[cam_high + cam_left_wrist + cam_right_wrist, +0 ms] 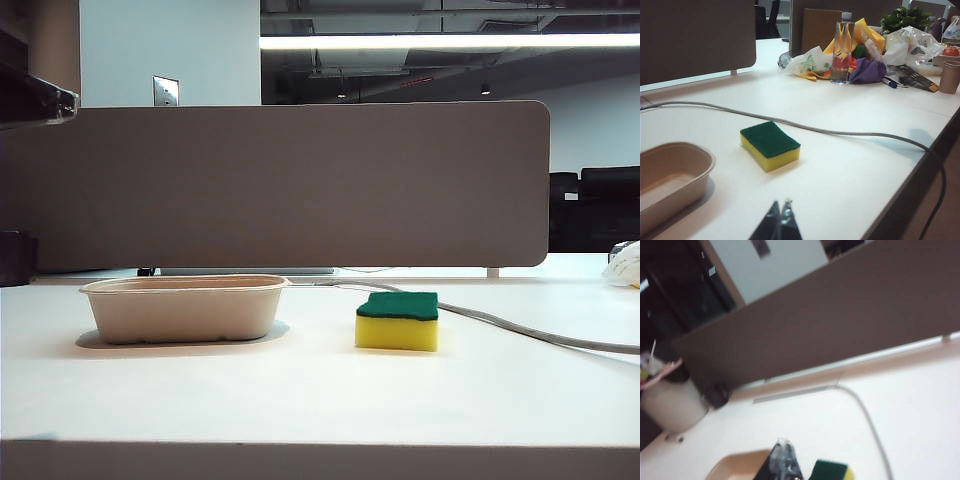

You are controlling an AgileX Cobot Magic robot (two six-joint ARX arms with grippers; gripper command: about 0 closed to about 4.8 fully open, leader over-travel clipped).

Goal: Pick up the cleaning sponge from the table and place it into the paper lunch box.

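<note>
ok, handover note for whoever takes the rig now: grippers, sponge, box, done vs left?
Left gripper: shut, empty, above the table's near edge.
Right gripper: shut, empty, hanging above the table near the box and sponge.
Yellow foam cleaning sponge with dark green scouring top: flat on the white table, right of the box, clear of it.
Beige pulp-paper lunch box: upright; inside looks empty in the left wrist view.
Done: nothing.
Left: grasp the sponge, place it in the box.

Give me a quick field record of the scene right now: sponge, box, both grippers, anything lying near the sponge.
sponge: cleaning sponge on the table, green face up, untouched
box: paper lunch box left of the sponge in the exterior view, apart from it, nothing visible inside
left gripper: shut, holding nothing, above the table short of the sponge
right gripper: shut, holding nothing, above the box and sponge
nearby: grey cable runs behind the sponge
</note>
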